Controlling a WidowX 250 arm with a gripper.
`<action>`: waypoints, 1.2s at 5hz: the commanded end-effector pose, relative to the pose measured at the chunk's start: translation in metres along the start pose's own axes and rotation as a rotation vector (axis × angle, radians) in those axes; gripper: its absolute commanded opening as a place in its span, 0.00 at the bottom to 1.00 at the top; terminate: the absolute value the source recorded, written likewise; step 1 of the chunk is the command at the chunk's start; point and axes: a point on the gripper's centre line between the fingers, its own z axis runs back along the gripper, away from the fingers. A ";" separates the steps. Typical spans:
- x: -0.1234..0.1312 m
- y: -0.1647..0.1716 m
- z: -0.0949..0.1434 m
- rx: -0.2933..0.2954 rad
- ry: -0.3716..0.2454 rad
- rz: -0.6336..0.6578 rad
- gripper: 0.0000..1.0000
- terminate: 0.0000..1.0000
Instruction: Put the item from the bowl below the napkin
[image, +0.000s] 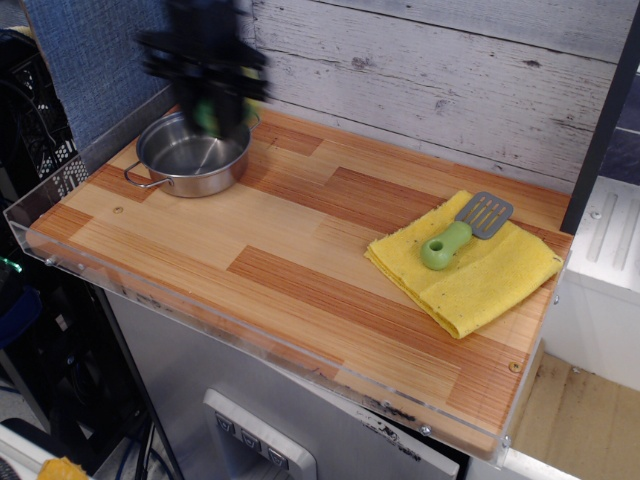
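Note:
My gripper (208, 108) is blurred by motion above the far right rim of the steel bowl (190, 155). It is shut on the small green item (207, 116), which hangs between the fingers in the air. The bowl stands empty at the far left of the wooden table. The yellow napkin (480, 270) lies at the right side of the table, far from the gripper.
A grey spatula with a green handle (460, 232) lies on the napkin. A clear plastic lip (200, 315) runs along the table's front and left edges. A white plank wall (430, 70) stands behind the table.

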 end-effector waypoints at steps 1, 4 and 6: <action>0.012 -0.057 0.003 0.019 0.023 -0.027 0.00 0.00; -0.070 -0.079 -0.018 0.105 0.042 -0.075 0.00 0.00; -0.068 -0.119 -0.048 -0.015 0.067 -0.077 0.00 0.00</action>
